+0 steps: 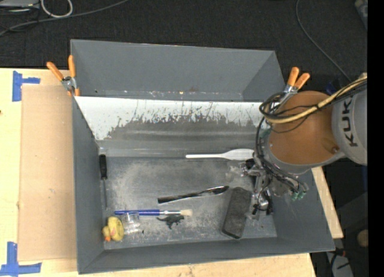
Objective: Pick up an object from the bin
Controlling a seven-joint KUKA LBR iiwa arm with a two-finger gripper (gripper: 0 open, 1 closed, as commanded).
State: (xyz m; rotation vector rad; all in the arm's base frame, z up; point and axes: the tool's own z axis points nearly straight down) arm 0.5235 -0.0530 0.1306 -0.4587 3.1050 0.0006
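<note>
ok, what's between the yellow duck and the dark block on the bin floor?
Camera view: a blue-handled brush and a small black piece beside it lie between the yellow duck and the dark block.

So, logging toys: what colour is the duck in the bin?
The duck is yellow, clearest in the camera view.

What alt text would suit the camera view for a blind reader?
A robot gripper hangs at the right of a grey metal bin, beside a dark oblong block. A black spoon, white spoon, blue brush and yellow duck lie elsewhere.
</note>
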